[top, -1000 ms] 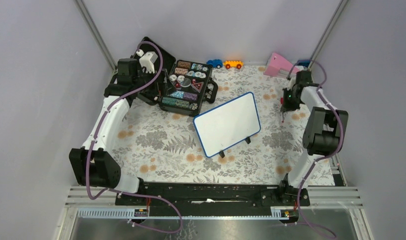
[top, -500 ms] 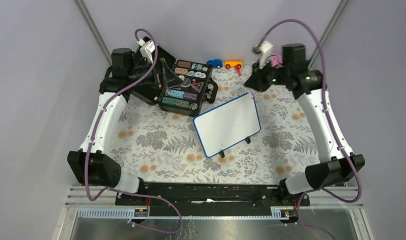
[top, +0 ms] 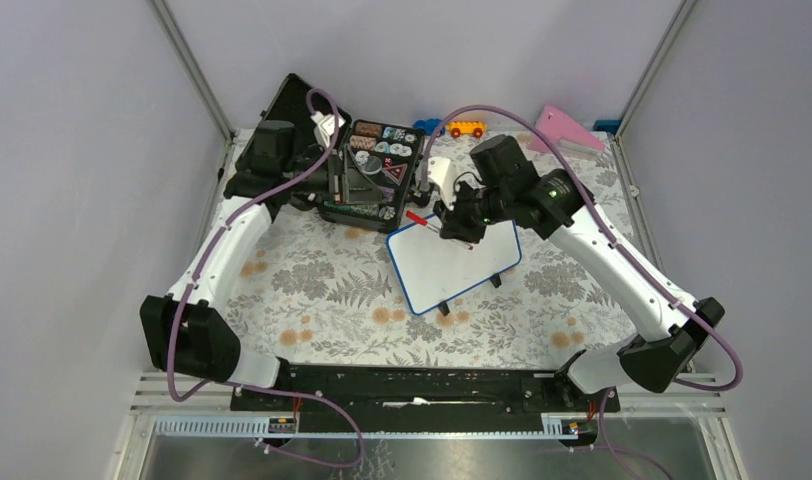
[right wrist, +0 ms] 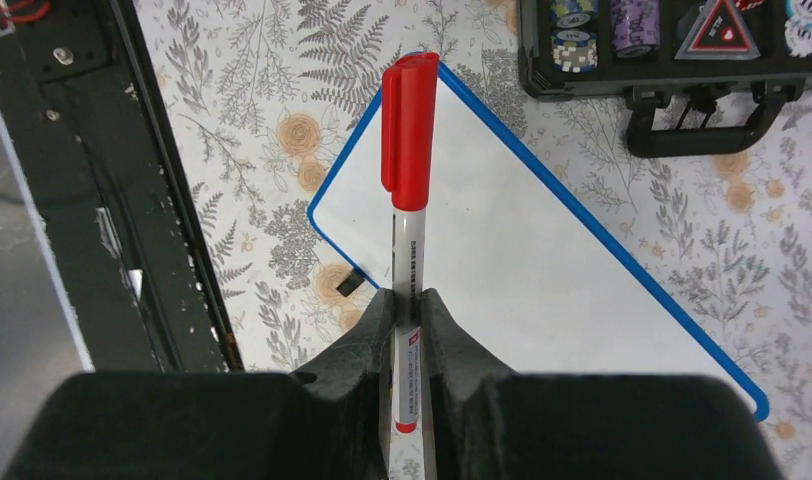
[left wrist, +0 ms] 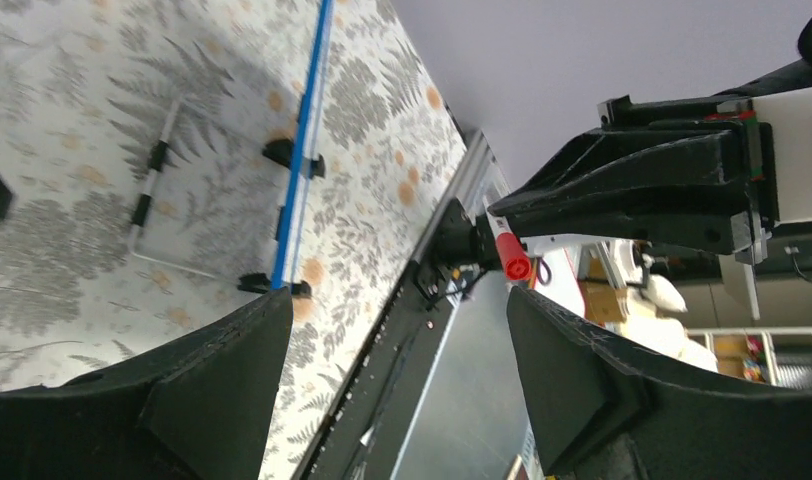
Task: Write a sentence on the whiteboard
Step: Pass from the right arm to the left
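The whiteboard [top: 452,262] stands on its two black feet mid-table, and its face is blank; no red sentence shows on it. My right gripper [top: 450,226] hovers over its far left corner, shut on a marker [top: 418,217] whose red cap is on and points left. In the right wrist view the marker [right wrist: 409,190] sticks out from the gripper [right wrist: 410,310] over the board [right wrist: 542,250]. My left gripper [top: 367,185] is open and empty over the black case. In its wrist view [left wrist: 397,300] the board shows edge-on [left wrist: 300,150] and the red cap [left wrist: 514,264] faces the camera.
An open black case [top: 374,170] of poker chips lies at the back left, touching distance from the board's far corner. An orange toy car [top: 466,128] and a pink wedge [top: 564,128] sit along the back edge. A black rail [top: 422,385] runs along the near edge.
My right arm swung from the back right corner down and left to the whiteboard's far corner, carrying the marker. My left gripper moved right, over the black case.
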